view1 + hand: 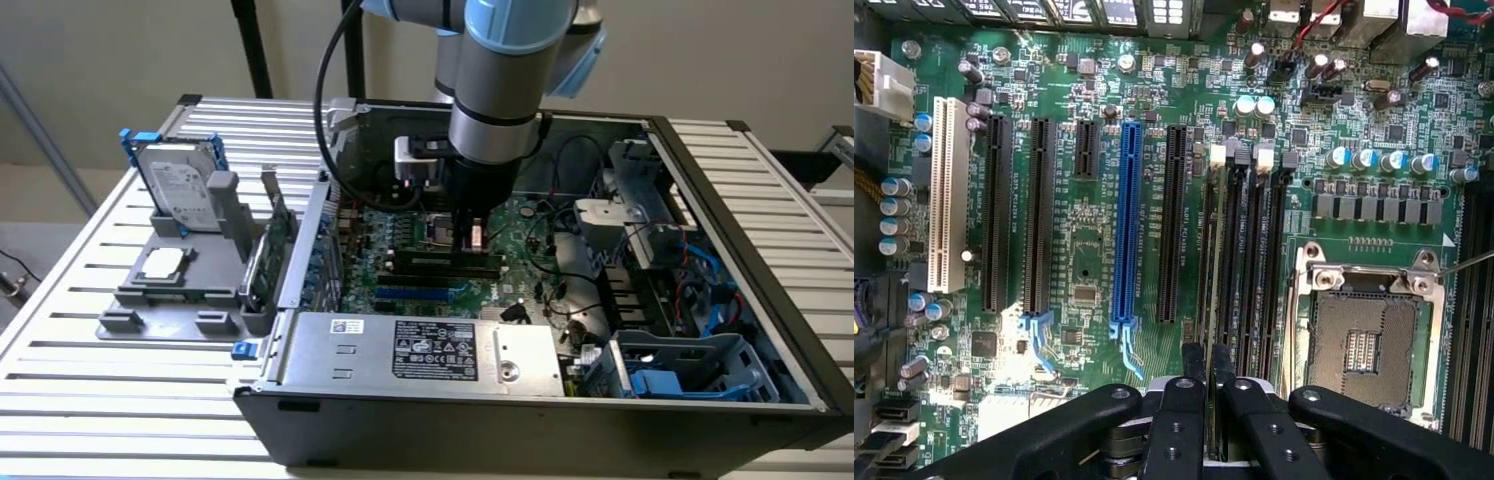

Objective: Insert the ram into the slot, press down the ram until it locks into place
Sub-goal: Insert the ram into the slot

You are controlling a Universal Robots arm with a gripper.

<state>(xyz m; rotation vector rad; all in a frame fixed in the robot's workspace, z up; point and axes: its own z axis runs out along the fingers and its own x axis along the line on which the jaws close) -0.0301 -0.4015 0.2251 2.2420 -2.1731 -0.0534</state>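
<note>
Pincer (1207, 365): I see it clamped narrow on the ram (1212, 250).
Ram: upright in slot (1204, 280), mid-frame in exterior view.

A robotics laboratory or test cell is indicated. A desktop computer case (534, 435) is laid open on a slatted aluminium bench (120, 400), and its motherboard (1084, 250) is exposed, so that expansion sockets, capacitors and a bare processor socket (1364, 350) can be seen. A robot arm (501, 90) is lowered into the case, with the ram (1210, 290) clamped edge-on in its gripper (1207, 352). Beside the case a grey fixture (174, 290) is set out, in which a hard drive (180, 185) is stood upright. Behind it all, a plain wall (107, 50) and black stand poles (251, 45) are seen, with no household furnishings among them.
</note>
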